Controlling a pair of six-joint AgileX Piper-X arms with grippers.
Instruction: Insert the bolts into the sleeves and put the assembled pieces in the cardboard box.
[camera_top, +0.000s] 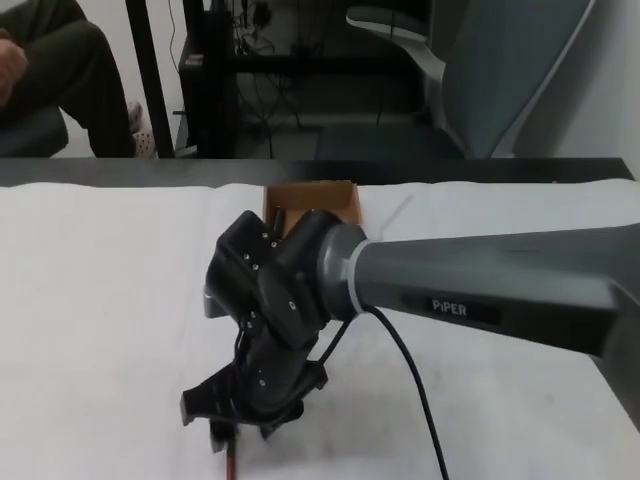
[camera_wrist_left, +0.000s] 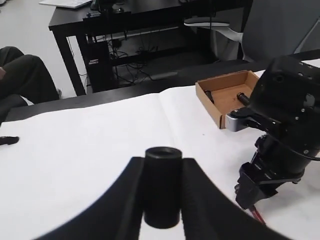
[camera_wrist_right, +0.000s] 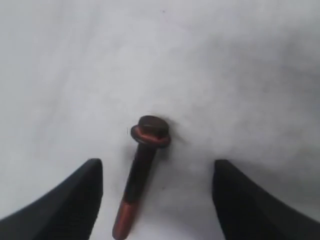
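Note:
A black sleeve (camera_wrist_left: 162, 192) stands upright between the fingers of my left gripper (camera_wrist_left: 161, 167), which is shut on it above the white cloth. My right gripper (camera_wrist_right: 157, 200) hangs open just over a reddish-brown bolt (camera_wrist_right: 145, 170) that lies flat on the cloth between its fingers, untouched. In the high view the right gripper (camera_top: 232, 425) points down near the bench's front edge, with the bolt (camera_top: 230, 462) poking out below it. The cardboard box (camera_top: 335, 203) sits at the back middle of the bench. The left wrist view shows the box (camera_wrist_left: 210, 102) holding dark pieces.
A white cloth (camera_top: 100, 300) covers the bench. The right arm (camera_top: 480, 285) stretches across from the right. A small black object (camera_wrist_left: 5, 140) lies far off on the cloth. A seated person, a black desk and a grey chair are behind the bench.

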